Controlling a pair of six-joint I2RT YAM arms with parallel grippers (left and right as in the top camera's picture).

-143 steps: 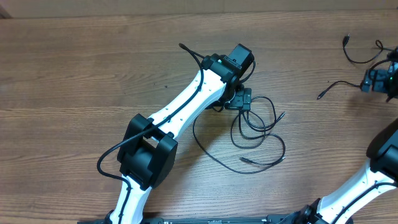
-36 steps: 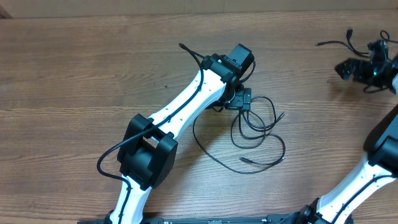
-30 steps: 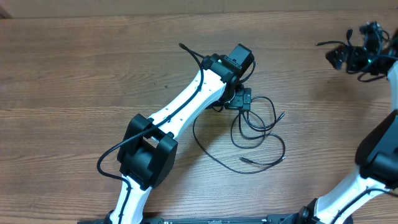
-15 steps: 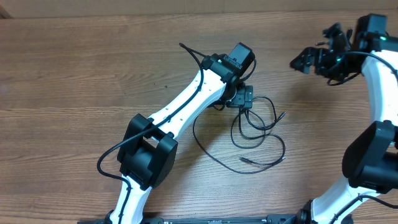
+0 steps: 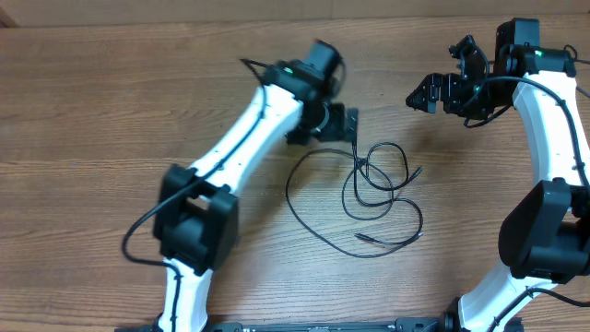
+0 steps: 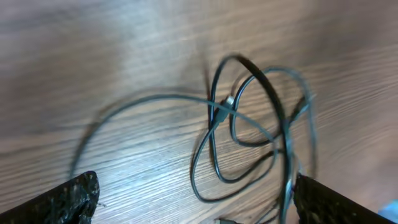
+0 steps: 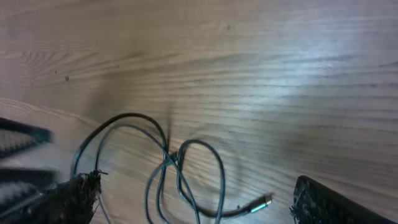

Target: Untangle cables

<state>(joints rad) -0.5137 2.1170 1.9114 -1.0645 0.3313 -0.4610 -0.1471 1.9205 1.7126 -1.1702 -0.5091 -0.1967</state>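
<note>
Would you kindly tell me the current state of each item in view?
cables, tangled in overlapping loops, lying loose on the wooden table
left tool, open, holding nothing
right tool, open, holding nothing

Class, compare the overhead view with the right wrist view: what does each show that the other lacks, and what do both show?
Only the overhead shows the white left arm, the white right arm and the whole spread of the thin black looped cables. Only the right wrist view shows one plug tip as silvery. Both show those cables on the wooden table.
</note>
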